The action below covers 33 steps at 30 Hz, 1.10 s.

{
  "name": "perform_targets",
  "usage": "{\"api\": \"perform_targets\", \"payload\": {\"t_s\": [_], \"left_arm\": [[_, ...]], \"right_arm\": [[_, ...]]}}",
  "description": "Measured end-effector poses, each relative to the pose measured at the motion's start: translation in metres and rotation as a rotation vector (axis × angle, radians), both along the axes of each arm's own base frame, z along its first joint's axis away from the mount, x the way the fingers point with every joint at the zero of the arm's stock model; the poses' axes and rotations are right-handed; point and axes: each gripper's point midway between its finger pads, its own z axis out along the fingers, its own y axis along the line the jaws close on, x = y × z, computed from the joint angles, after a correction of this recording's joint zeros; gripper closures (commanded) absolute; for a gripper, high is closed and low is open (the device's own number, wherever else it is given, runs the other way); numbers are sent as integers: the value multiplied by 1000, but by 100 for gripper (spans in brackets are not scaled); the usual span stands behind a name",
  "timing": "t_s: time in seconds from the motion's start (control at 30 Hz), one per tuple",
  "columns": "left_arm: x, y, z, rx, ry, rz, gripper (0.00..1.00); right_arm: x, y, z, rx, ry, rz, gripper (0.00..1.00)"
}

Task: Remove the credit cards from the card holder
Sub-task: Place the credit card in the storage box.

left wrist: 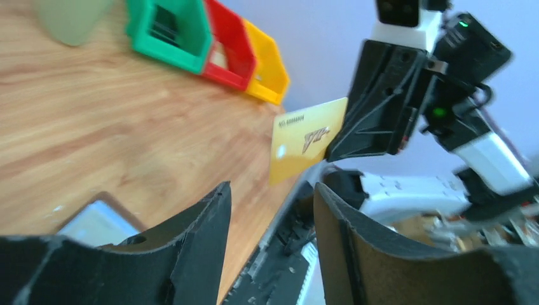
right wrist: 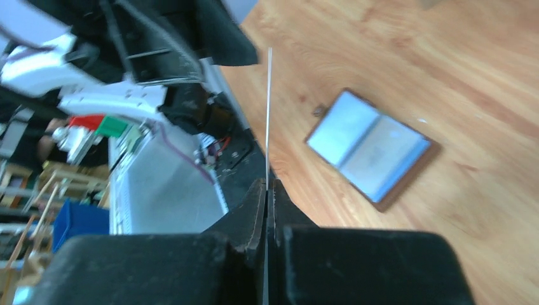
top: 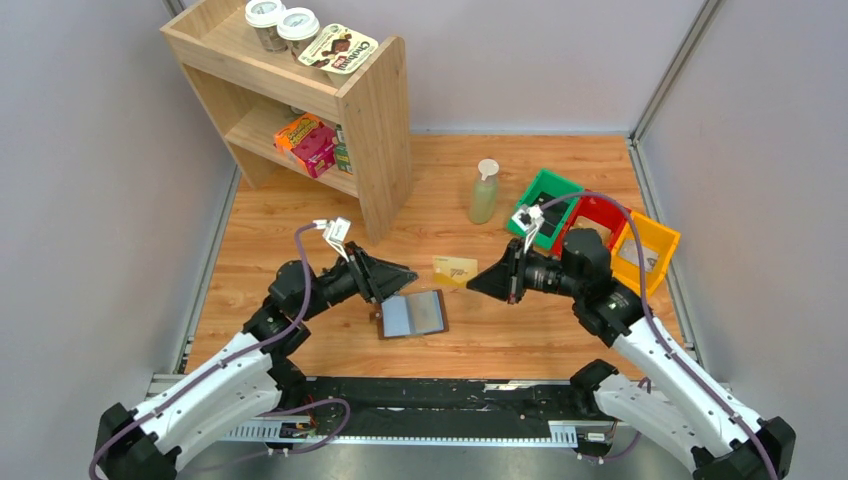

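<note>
Tan-gold plastic credit card [top: 455, 269] is up off the wooden table [top: 560, 335], its right edge pinched in the right gripper [top: 472, 283]. Brown leather card holder [top: 413, 314] lies open, near-centre. Left gripper [top: 403, 272] is spread and empty, just left of the card. Pocket contents are too blurred to call.

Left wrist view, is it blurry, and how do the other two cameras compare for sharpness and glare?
Left wrist: motion-smeared, the bins soft, the gold card with barely legible print. Right wrist: also blurred, the card holder soft-edged. Top external: sharp and evenly lit, with only faint shadows on the table.
</note>
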Motion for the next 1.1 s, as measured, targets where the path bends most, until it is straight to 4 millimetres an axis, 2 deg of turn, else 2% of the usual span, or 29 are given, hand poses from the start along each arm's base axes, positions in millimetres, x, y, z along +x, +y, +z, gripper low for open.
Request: {"api": "perform_targets", "payload": {"t_s": [0.1, 0.2, 0.27, 0.37, 0.4, 0.43, 0.5, 0.57, 0.63, 0.8, 0.93, 1.1], "left_arm": [[14, 18, -4, 137, 21, 129, 32], [28, 46, 4, 289, 29, 277, 27], [34, 69, 11, 395, 33, 380, 25], [34, 99, 9, 540, 53, 475, 20], [32, 108, 3, 597, 64, 493, 19], [31, 114, -1, 630, 68, 500, 18], [25, 128, -20, 737, 93, 508, 17], [22, 136, -34, 809, 105, 504, 16], [20, 143, -49, 869, 113, 498, 16], [14, 152, -75, 941, 132, 493, 16], [15, 155, -75, 948, 124, 505, 16], [13, 155, -68, 922, 99, 503, 18]], "right_arm": [[23, -22, -3, -82, 34, -131, 100], [51, -53, -10, -183, 81, -289, 100], [74, -84, -20, -265, 135, -432, 100], [100, -139, -44, -384, 240, -652, 100], [106, -162, -54, -419, 294, -736, 100], [110, -177, -61, -439, 330, -789, 100], [116, -217, -75, -492, 421, -938, 100], [121, -248, -83, -529, 482, -1049, 100], [127, -270, -87, -556, 521, -1121, 100], [153, -293, -100, -595, 584, -1161, 100], [174, -294, -123, -602, 642, -1121, 100], [196, -283, -150, -557, 697, -1019, 100]]}}
